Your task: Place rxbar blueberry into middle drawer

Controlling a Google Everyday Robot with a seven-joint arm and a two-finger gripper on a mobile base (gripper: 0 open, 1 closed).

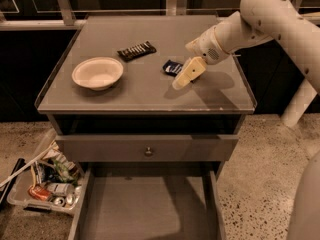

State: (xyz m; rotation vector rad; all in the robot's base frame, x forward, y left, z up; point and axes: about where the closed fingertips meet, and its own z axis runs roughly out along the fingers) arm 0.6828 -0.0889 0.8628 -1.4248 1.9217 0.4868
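Pincer [181, 80] is seen low over the counter [125, 96], slanted down, tip approx. at the surface. Clenched or released? Can't be told from this angle; nothing is seen gripped in it. The blue bar [172, 67] is laid flat on the counter just beside the pincer, at its far picture-left side. Touching or a hair apart can't be made out. So the bar isn't lifted yet, and the pincer is judged to be lined up for the grab. The slanted approach is prob. used because the bar is thin and flat, w/ little edge to catch.

Farther picture-left of the pincer & a bit behind it, a dark bar [136, 50] w/ white lettering is laid at an angle; not the one wanted. Well off to the same side, a shallow round bowl [97, 73], pale and matte, is set upright. Counter top: smooth grey, slight sheen, thin raised edge.

Below the pincer & nearer the camera, the middle drawer [145, 209] is pulled out: wide shallow grey tray, plain flat floor, thin side walls. It is judged to be held open so the bar can be dropped straight in. Between it and the pincer, a shut drawer front [115, 148] w/ small round metal knob is seen. Low down, far picture-left, a clear bin [45, 186] of cans & clutter is set on the speckled floor.
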